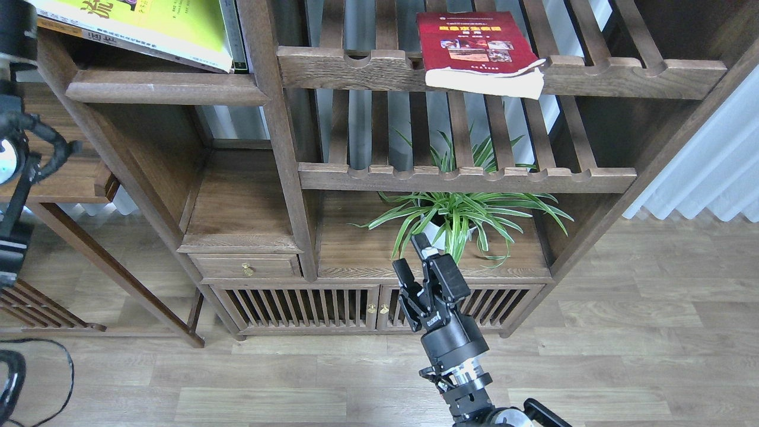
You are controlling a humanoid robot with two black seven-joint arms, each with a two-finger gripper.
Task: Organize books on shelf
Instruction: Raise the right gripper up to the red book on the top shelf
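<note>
The red book (474, 50) lies flat on the upper slatted rack (622, 80), high above our right claw (413, 258) and a little to its right; its page edge overhangs the notched front rail, and bare slats run on to the right of it. The yellow-green book (148, 26) rests tilted on the solid shelf (166, 89) far up and to the left of the claw, cut off by the picture's top edge. We see yellow characters on the red cover and dark ones on the yellow-green cover, too small or too cropped for us to read. Our right claw points up with its two fingers apart, holding nothing, with open air all around it. Just beyond it a spider plant (462, 216) stands on the lower board under the second rack. Of our left arm (15, 148), only dark parts show at the far left edge, no claw among them. Slatted cabinet doors (296, 308) stand behind the claw, the wood-plank floor (622, 356) spreads below, and a white curtain (705, 172) hangs to the right.
</note>
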